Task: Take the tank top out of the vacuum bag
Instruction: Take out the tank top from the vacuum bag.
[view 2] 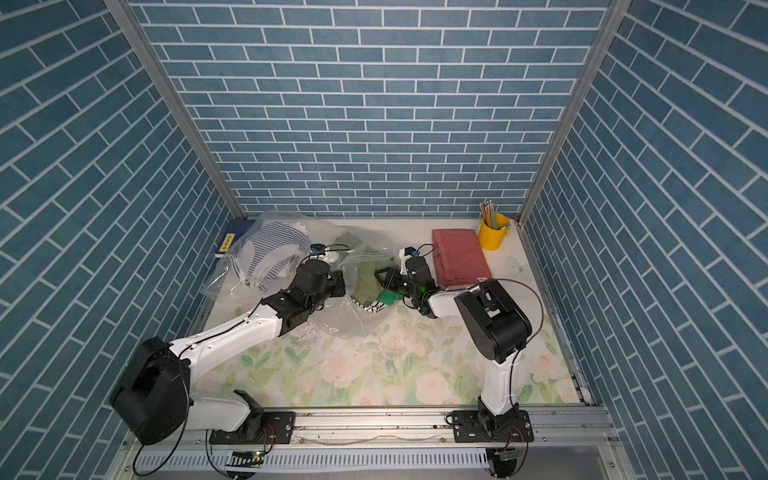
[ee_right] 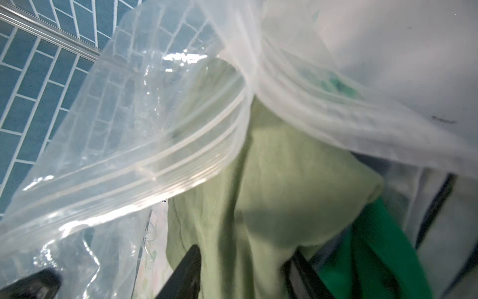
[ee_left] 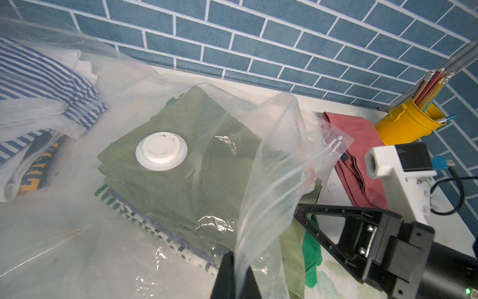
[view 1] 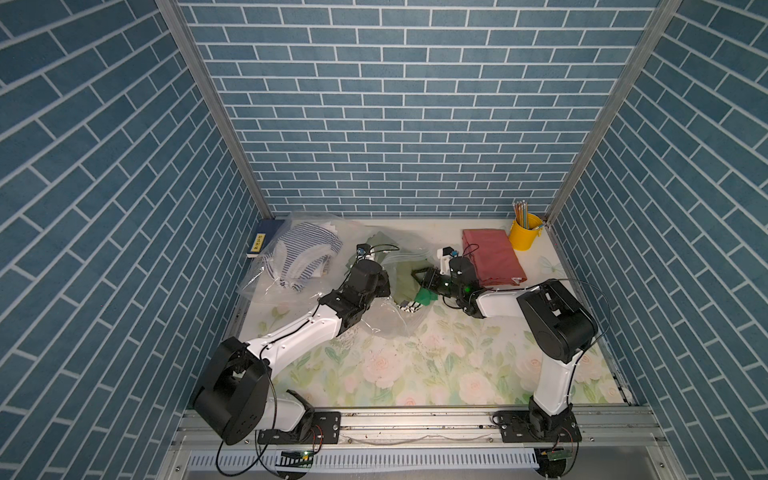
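The clear vacuum bag (ee_left: 271, 145), with a white round valve (ee_left: 161, 151), lies mid-table in both top views (view 1: 388, 322) (view 2: 345, 322). Folded inside it is the olive-green tank top (ee_left: 186, 124), which spills out of the open zip mouth (ee_right: 284, 181) (view 1: 404, 277). My left gripper (ee_left: 235, 274) (view 1: 384, 286) is shut on the bag's plastic edge and holds it up. My right gripper (ee_right: 244, 252) (view 1: 417, 282) is at the mouth, jaws apart on either side of a fold of the tank top. A bright green garment (ee_right: 375, 259) lies beside that fold.
The same clear bag stretches over blue-striped clothes (view 1: 299, 253) back left, next to a dark blue book (view 1: 264, 239). A folded red cloth (view 1: 492, 257) and a yellow pencil cup (view 1: 524, 232) stand back right. A striped cloth (view 1: 409, 307) pokes out under the tank top.
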`<state>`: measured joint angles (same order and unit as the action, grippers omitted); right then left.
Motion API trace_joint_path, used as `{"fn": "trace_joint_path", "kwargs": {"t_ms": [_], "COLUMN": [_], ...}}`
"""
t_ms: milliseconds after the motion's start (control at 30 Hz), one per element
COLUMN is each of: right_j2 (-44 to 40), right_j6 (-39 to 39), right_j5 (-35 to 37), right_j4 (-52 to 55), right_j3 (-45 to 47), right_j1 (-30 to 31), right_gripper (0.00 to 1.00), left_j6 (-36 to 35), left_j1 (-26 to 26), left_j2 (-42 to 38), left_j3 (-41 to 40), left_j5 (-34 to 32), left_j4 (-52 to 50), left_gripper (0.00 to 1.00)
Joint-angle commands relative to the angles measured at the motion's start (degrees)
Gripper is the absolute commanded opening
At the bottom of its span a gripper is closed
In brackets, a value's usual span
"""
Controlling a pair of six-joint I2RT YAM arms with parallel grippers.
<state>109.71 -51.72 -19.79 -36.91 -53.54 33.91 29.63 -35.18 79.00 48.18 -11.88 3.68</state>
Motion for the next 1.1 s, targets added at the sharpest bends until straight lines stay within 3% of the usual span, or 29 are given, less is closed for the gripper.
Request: {"fn": "trace_joint_path", "kwargs": {"t_ms": [0, 200, 633, 833, 1067], "right_j2": [1.14, -1.64, -7.13, -11.08, -9.12], "right_j6": [-0.94, 0.61, 2.34, 4.31, 4.35], "right_j5": [-3.4, -7.34, -5.06, 9.13, 5.33], "right_j4": [-1.84, -3.06, -2.1, 8.47, 6.0], "right_j3": [-2.14, -2.52, 0.71, 2.93, 2.87], "right_j1": [0.45, 0.72, 0.48, -0.93, -4.45], "right_gripper": [0.5, 0.48, 0.42, 0.73, 0.68], "left_j6": [-0.97, -0.8, -0.81, -0.8, -0.92], "left_j1": [-0.07, -0.08, -0.09, -0.07, -0.07], "left_j2": [-0.64, -0.44, 0.09, -0.42, -0.26], "left_j3": [0.29, 0.24, 0.53, 0.29, 0.58], "left_j5": [-0.34, -0.34, -0.39, -0.59, -0.82], "left_j4": [-1.67, -1.62, -1.47, -1.66, -1.65], "left_gripper": [0.0, 0.0, 0.0, 0.0, 0.0]}}
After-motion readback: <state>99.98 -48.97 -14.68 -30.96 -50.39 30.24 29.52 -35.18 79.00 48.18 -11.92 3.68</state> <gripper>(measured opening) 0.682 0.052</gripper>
